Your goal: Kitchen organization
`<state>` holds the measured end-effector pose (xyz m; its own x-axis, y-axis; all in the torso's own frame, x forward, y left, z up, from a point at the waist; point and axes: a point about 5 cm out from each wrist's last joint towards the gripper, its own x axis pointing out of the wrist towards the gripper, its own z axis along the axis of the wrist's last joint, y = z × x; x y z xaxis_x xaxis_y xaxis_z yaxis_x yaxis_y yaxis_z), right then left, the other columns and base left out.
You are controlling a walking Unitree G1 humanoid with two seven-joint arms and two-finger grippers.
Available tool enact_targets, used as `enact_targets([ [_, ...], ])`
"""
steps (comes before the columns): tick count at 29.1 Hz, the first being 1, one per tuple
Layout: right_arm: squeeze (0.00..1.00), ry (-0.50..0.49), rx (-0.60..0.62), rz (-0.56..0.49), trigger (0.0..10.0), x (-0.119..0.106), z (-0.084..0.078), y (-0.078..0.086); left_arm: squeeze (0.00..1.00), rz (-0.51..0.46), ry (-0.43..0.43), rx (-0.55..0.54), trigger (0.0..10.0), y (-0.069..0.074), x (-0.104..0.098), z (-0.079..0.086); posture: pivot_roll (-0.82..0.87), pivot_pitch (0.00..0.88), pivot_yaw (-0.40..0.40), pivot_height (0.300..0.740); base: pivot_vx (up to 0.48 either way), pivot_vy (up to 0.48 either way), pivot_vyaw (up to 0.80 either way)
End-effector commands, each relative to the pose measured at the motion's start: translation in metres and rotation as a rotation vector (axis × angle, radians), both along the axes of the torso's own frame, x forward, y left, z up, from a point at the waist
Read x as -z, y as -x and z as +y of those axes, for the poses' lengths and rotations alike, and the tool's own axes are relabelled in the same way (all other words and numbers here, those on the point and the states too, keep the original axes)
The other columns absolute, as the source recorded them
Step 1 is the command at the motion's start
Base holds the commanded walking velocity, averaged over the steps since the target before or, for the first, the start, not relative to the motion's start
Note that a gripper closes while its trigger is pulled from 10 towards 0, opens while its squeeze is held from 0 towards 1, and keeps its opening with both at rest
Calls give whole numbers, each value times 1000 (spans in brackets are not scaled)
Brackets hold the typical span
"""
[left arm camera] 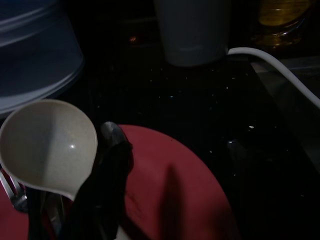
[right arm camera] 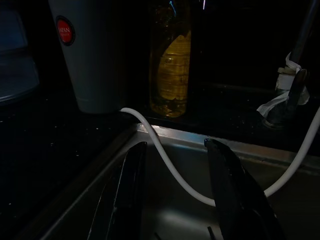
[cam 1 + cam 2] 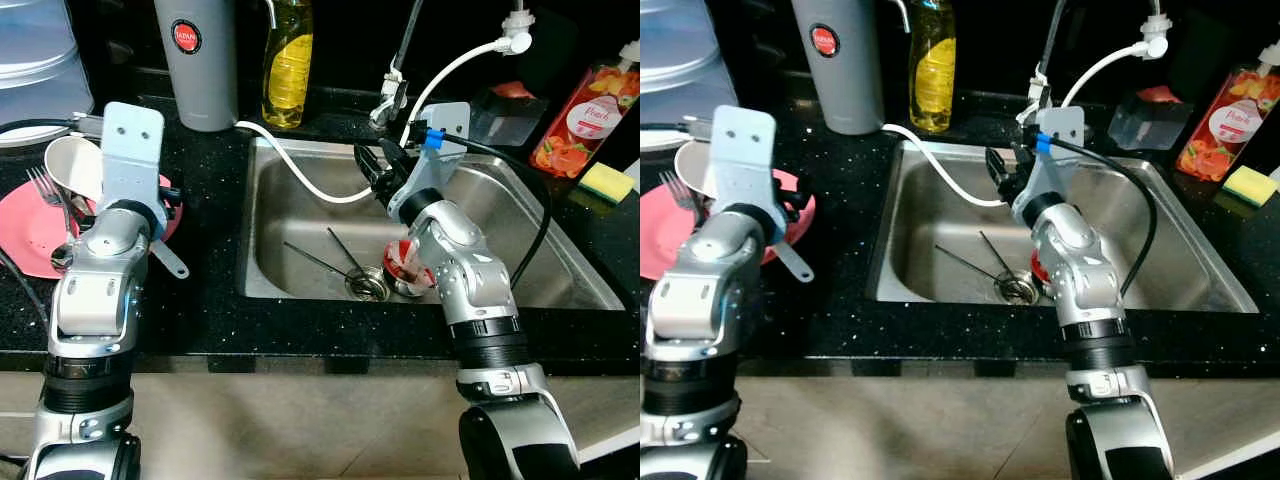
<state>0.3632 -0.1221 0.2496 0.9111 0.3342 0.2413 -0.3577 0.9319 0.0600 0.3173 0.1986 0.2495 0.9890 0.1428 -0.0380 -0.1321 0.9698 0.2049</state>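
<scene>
The left end effector (image 1: 100, 200) hangs over the round pink plastic plate (image 3: 30, 235) near the left edge of the black speckled tabletop (image 3: 210, 290), and it appears to be pinching the handle of a cream-coloured ladle (image 1: 47, 145), though the wrist view is too dark to see the grip itself, so whether its fingers are pressed together I cannot tell. A metal fork (image 3: 45, 190) lies on the plate beside the ladle's bowl. The right end effector (image 2: 175, 195) hovers over the back left part of the stainless steel sink (image 3: 290, 180), its two black fingers spread with nothing between them, just above the white hose (image 3: 300, 170) that runs over the sink's rim. Down in the basin, two thin dark chopsticks (image 3: 325, 262) lie by the round drain strainer (image 3: 368, 284), and a red and white cup (image 3: 405, 262) sits next to it, partly hidden by the right arm. The step in hand looks like gathering the utensils: likely the ladle goes onto the plate, and the right arm must then drop past the hose towards the chopsticks, which, thin and flat on steel, call for a careful low pinch.
</scene>
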Motion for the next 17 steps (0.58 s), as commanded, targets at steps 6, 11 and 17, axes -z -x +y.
enact_targets([
  [6,0,-30,4,-9,10000,-2,-2,-1,0,60,99,-40,10000,-4,8,5,273,0,-67,740,0,0,0],
  [11,0,-41,20,-7,10000,-1,-6,-3,0,88,174,-115,10000,-10,12,8,278,0,-69,740,0,0,0],
  [17,0,-39,-11,-16,10000,-2,0,0,0,117,165,-297,10000,-10,20,22,268,0,-58,740,0,0,0],
])
